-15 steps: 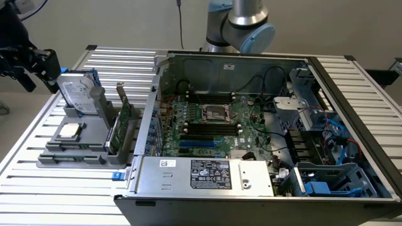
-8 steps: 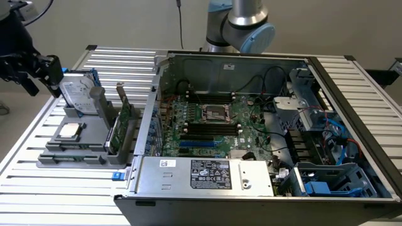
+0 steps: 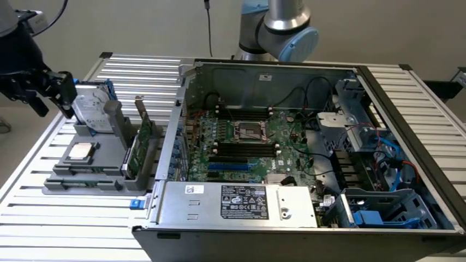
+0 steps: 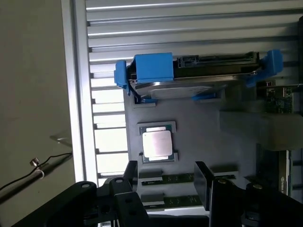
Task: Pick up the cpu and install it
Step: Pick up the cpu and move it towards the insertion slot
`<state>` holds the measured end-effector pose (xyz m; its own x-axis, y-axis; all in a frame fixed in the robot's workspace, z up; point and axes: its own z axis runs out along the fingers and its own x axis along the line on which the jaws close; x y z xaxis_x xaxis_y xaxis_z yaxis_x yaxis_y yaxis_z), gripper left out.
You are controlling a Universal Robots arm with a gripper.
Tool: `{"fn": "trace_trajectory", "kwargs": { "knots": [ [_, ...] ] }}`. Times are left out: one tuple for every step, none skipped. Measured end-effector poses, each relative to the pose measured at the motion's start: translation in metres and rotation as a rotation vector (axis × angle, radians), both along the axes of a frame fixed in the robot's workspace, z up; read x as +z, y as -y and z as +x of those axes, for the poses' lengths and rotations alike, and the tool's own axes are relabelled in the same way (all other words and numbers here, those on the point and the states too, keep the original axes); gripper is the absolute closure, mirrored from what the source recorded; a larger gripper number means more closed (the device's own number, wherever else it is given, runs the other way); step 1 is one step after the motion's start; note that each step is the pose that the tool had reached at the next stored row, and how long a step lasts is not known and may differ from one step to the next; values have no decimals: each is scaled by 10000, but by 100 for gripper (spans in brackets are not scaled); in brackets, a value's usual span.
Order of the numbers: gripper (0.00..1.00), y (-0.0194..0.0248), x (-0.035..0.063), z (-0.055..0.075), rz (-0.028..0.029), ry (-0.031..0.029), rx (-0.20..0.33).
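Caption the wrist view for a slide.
Open gripper facing the cpu, which lies untouched on the gray holder next to the hard drive.

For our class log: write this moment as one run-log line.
gripper: fingers open, empty | small silvery square cpu: untouched in grey plastic tray

Slatted aluminium surface [image 3: 65, 229], carrying toward the exterior view's left one grey holder tray [image 3: 109, 158]. In the tray, a silver hard drive [image 3: 91, 109] in a blue bracket stands on edge at the far end, a green circuit card [image 3: 144, 143] stands upright along the side nearest the case, and narrow green memory strips [image 4: 177, 178] lie flat in slots at the near end. Beside the tray, one open computer case [image 3: 306, 71] holding a green motherboard [image 3: 240, 158] with black cables, a labelled silver power supply [image 3: 240, 203] at the near edge, and blue cables [image 3: 393, 158] on the exterior view's right.
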<state>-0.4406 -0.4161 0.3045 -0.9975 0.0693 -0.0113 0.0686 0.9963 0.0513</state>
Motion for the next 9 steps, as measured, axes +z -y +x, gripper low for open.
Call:
{"fn": "trace_trajectory", "kwargs": {
  "knots": [
    [40, 0, -20, 0, 0, -1, 8],
    [40, 1, -38, -1, 0, -3, 17],
    [40, 2, -55, -1, 0, -9, 32],
    [40, 4, -73, 0, 0, -14, 53],
    [40, 7, -92, 0, 0, -22, 75],
    [40, 10, -109, 0, 0, -31, 96],
    [40, 14, -127, 0, -1, -40, 117],
    [40, 17, -144, 0, -1, -49, 142],
    [40, 21, -161, 0, -1, -58, 168]
  ]
}}
